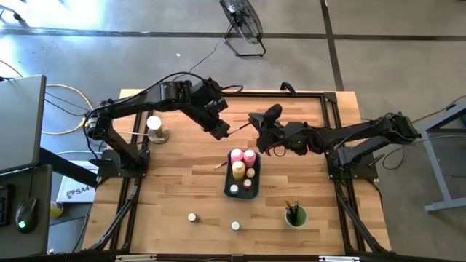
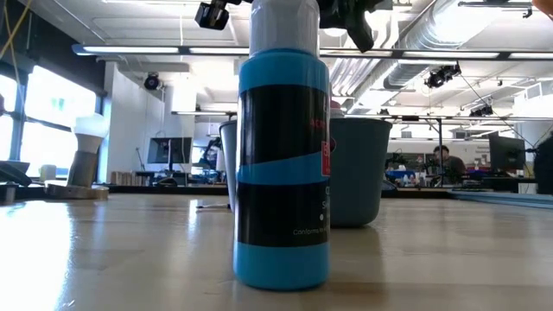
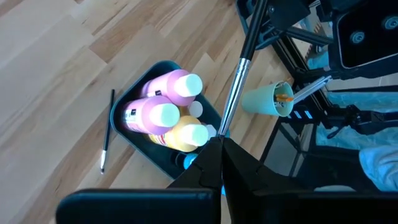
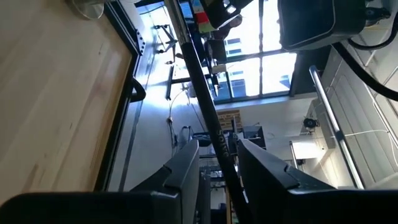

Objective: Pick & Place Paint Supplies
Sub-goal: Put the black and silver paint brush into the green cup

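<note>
A thin dark-handled paintbrush [image 1: 240, 127] with a silver ferrule hangs in the air above the table's middle. My left gripper [image 3: 219, 148] is shut on one end of it. Its handle [image 4: 214, 134] runs between the fingers of my open right gripper [image 4: 219, 155], which stand on either side with a gap. Below lies the blue-grey tray [image 1: 228, 182], holding two pink bottles [image 3: 163, 102], a yellow bottle [image 3: 183, 135] and pale-capped jars. A second brush [image 1: 220, 167] lies flat beside the tray. My left gripper pinches the paintbrush between its two fingers, just below the silver ferrule [image 3: 227, 124]. The fingers hide the brush's tip. They come slanting down from the far left, roughly across the brush. The brush sticks out past the fingertips toward my right gripper, lifted clear above the tray.
Two small jars [image 1: 192, 217] [image 1: 235, 226] stand on the wood near the front edge; the nearer one [image 2: 281, 164] fills the low view. A green cup [image 1: 295, 215] with brushes stands at the front right. A white-topped object [image 1: 155, 127] stands at the far left.
</note>
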